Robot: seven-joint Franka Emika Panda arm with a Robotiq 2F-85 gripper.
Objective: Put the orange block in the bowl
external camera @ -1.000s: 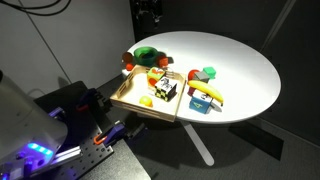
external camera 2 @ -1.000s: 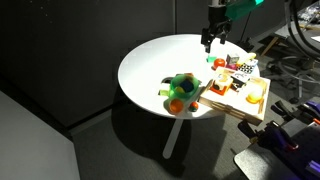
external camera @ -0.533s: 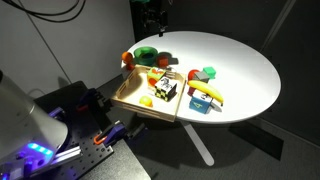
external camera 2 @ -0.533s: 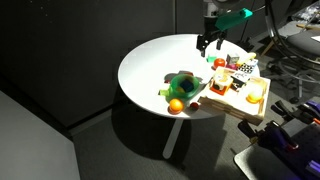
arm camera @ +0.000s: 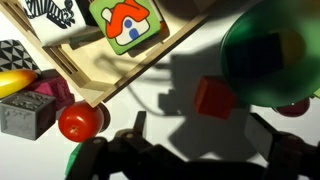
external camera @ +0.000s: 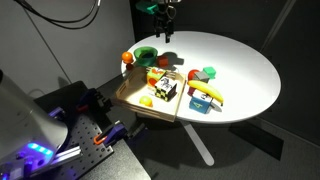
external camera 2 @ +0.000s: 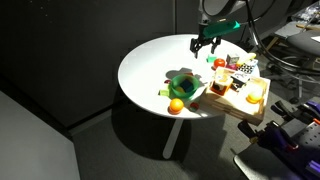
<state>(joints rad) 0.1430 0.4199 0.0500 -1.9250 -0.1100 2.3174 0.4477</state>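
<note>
The orange block (arm camera: 213, 97) lies on the white table between the wooden tray's edge and the green bowl (arm camera: 272, 55), seen from above in the wrist view. The bowl also shows in both exterior views (external camera: 145, 54) (external camera 2: 183, 84) and holds some small pieces. My gripper (arm camera: 205, 150) is open and empty, with its dark fingers spread at the bottom of the wrist view, above the block. In both exterior views the gripper (external camera: 166, 32) (external camera 2: 206, 43) hangs over the table behind the bowl and the tray.
A flat wooden tray (external camera: 132, 101) (external camera 2: 228, 104) (arm camera: 150, 72) with several toy blocks stands next to the bowl. A red ball (arm camera: 80, 122) lies by the tray's corner. An orange ball (external camera: 127, 58) (external camera 2: 176, 106) sits beside the bowl. More toys (external camera: 205, 96) lie on the table.
My gripper has come down and moved over the table toward the bowl and tray. The objects on the table have not moved.
</note>
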